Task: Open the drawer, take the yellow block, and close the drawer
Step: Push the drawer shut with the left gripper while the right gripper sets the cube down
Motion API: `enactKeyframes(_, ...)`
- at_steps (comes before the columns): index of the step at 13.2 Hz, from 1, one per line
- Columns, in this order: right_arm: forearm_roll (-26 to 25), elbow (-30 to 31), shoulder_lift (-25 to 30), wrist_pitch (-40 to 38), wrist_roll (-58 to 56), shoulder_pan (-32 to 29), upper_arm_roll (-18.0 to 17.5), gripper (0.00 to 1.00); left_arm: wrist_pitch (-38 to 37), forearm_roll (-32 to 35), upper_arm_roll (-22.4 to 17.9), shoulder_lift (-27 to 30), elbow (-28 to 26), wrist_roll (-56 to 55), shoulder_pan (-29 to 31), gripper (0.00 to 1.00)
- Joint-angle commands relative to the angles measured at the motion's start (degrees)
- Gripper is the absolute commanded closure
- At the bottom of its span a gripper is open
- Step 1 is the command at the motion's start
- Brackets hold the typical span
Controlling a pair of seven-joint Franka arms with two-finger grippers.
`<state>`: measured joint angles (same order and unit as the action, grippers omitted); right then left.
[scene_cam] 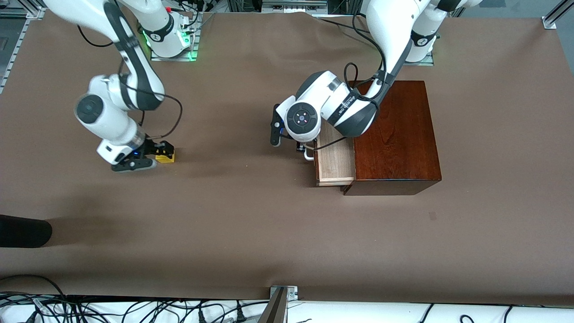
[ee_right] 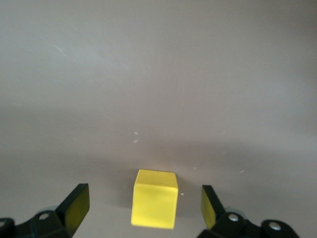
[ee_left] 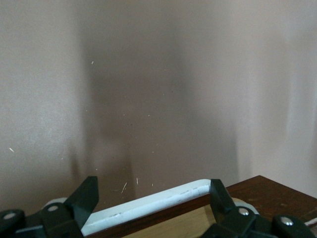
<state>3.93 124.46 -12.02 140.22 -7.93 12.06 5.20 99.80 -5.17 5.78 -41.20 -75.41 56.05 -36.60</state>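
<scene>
Block (ee_right: 154,206) sitting free between right tool's (scene_cam: 158,154) spread fingers. Left tool (scene_cam: 299,147), open, straddling drawer (scene_cam: 334,158) handle (ee_left: 148,206); pushing squarely should be avoiding jamming.

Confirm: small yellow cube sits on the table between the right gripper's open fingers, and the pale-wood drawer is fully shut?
Not quite. The pale-wood drawer is pulled out of the dark mahogany box, as the front view shows. The small yellow cube does sit between the right gripper's open fingers.
</scene>
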Motion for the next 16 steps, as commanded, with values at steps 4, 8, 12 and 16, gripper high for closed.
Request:
enactKeyframes(4,0.6,-14.9,7.4,-25.7,-7.5,-4.2,-0.9,0.00,-8.1,7.6,-1.7,1.0,-0.4,1.1,3.6,0.00)
enactKeyframes(8,-0.1,-25.4,9.8,-41.4,-0.5,-4.4,-1.8,0.00,-10.5,11.1,-1.8,2.2,-0.4,1.1,3.9,0.00)
enactKeyframes(12,-3.7,-28.8,11.2,-46.8,0.2,-4.3,-1.9,0.00,-13.9,14.8,-1.8,2.2,-0.4,1.1,3.9,0.00)
enactKeyframes(16,-3.8,-29.3,11.3,-47.1,0.1,-4.3,-1.9,0.00,-14.2,14.6,-1.7,2.7,0.0,1.2,4.0,0.00)
